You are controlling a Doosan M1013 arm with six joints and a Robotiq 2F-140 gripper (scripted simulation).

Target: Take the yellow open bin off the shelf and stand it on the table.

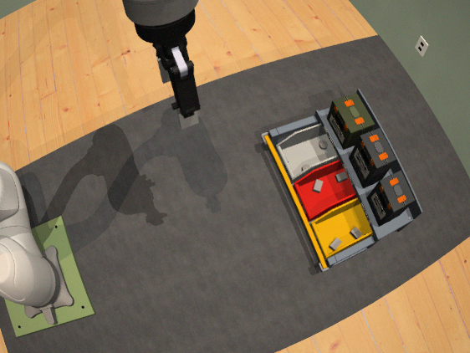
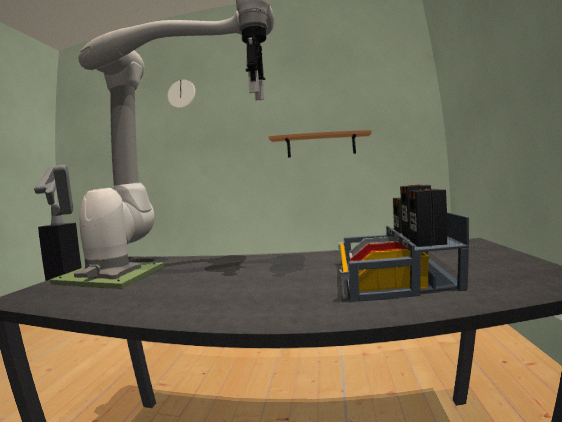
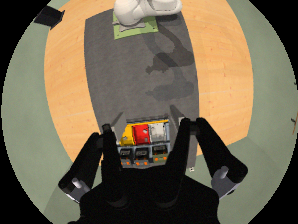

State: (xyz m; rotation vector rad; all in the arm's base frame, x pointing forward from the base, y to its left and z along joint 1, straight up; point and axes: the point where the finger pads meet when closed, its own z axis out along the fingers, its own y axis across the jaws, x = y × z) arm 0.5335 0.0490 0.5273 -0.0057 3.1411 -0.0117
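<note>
Our gripper [image 2: 256, 92] hangs high above the table [image 2: 280, 320], well apart from the shelf [image 1: 293, 190], jaws partly apart on nothing. The yellow bin [image 1: 340, 227] sits in the shelf's end slot beside the red bin [image 1: 326, 194]; we should descend squarely over it, touching no neighbour.

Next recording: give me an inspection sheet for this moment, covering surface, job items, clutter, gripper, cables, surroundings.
Surface: dark table; arm shadows fall on it.
Job's things: yellow bin on the lower level of the shelf, two grey parts inside; untouched.
Other bins: red bin beside it with two parts, grey bin next, one round part showing.
Clutter: three dark boxes on the shelf's upper level.
Gripper: gripper high above the table, far from the shelf, partly open, holding nothing.
Cables: nothing seen.
Surroundings: green base plate, wall shelf, clock, wall socket, wood floor.
</note>
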